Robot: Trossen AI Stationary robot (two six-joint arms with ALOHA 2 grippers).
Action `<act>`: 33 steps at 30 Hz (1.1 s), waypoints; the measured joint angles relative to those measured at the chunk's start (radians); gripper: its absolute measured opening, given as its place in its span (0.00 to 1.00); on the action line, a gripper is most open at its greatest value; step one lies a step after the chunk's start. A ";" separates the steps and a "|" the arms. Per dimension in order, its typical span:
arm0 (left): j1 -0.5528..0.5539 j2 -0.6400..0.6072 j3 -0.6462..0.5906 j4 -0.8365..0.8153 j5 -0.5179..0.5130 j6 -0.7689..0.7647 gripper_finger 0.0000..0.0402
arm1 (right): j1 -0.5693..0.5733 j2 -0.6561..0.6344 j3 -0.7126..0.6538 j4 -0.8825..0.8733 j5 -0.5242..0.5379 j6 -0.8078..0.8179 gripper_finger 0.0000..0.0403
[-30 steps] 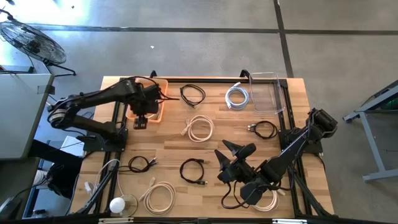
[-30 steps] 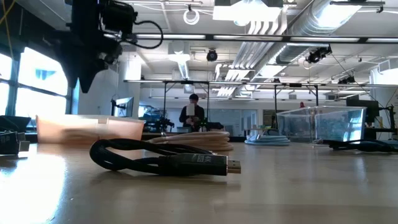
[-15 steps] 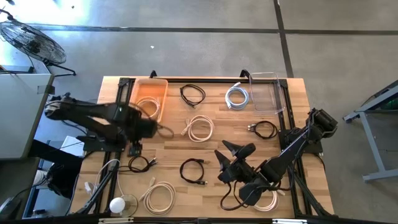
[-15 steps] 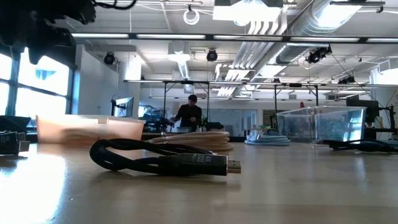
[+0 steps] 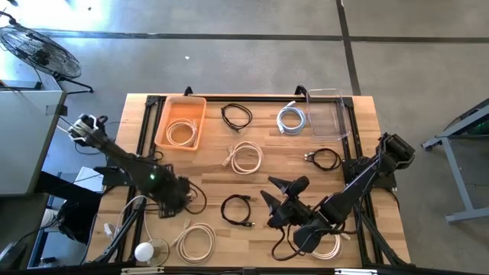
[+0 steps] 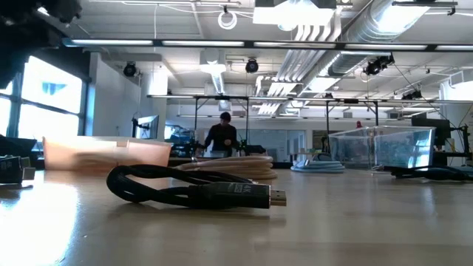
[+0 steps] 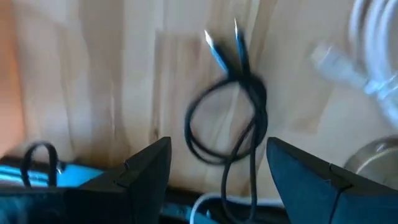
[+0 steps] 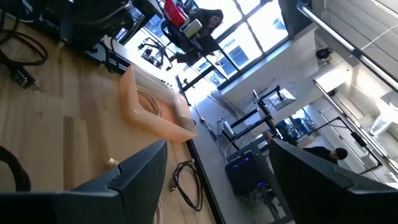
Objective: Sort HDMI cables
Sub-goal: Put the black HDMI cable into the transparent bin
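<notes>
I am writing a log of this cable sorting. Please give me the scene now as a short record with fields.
left gripper: fingers open, holding nothing, over a thin black cable near the table's front left
right gripper: fingers open, empty, raised over the front right of the table
orange tray: holds one cream cable
clear bin: no cable seen inside
loose on table: black cables, cream cables, one light-blue cable
</notes>
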 joint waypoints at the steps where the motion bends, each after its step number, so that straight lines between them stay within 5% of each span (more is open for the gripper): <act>1: -0.002 0.020 -0.008 -0.003 0.014 0.008 0.64 | 0.000 0.000 0.000 -0.002 0.000 0.010 0.68; 28: 0.002 0.101 -0.273 0.276 -0.028 0.069 0.64 | 0.000 0.000 0.000 -0.062 -0.046 0.110 0.68; 33: 0.002 0.101 -0.323 0.286 -0.093 0.114 0.56 | 0.000 0.000 0.000 -0.068 -0.046 0.126 0.68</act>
